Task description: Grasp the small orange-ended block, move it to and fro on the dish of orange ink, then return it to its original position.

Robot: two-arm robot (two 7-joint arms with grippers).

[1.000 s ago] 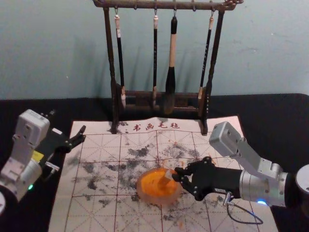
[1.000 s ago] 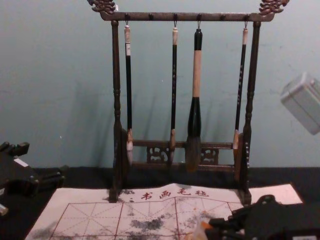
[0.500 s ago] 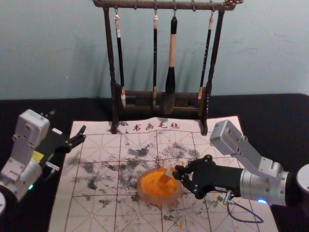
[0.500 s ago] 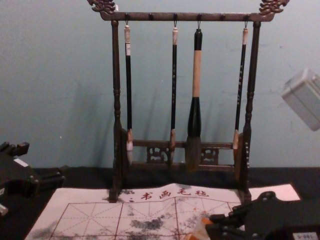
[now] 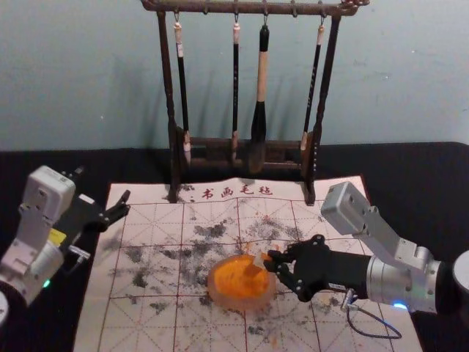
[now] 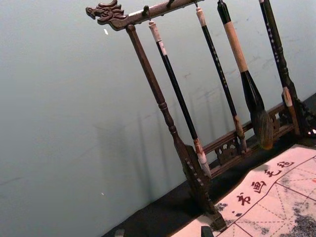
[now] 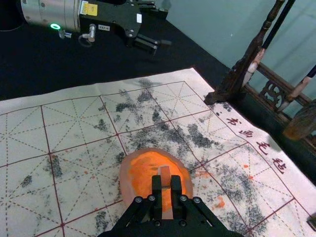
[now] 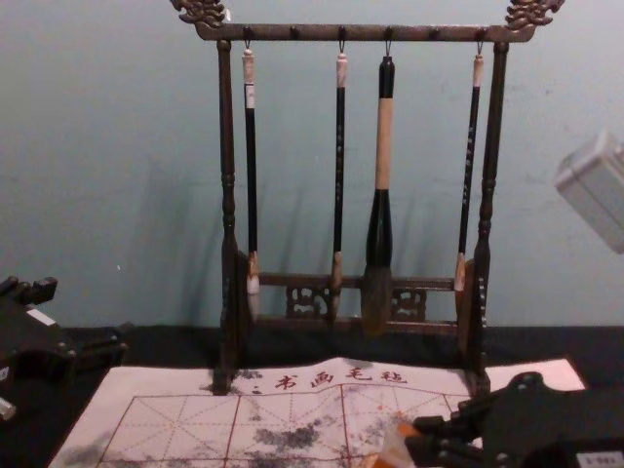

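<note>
Pale blue-green wall [image 5: 73,81] rises behind a black table [image 5: 418,172], where a gridded sheet [image 5: 139,326] lies, smudged with dark ink and lettered along its far edge. Four brushes [image 5: 261,77] hang from a wooden rack [image 5: 167,73] at the back.

On the sheet sits the dish [image 5: 242,303] of orange ink. The right gripper [image 5: 270,265] reaches in from the right, its fingers closed on the small block [image 5: 259,261]. That block is at the dish's right side, its lower end over the ink; it seems to be touching the surface, though I can't be sure. The left gripper [image 5: 103,186] is parked near the sheet's far left corner, fingers spread wide with nothing between them.
</note>
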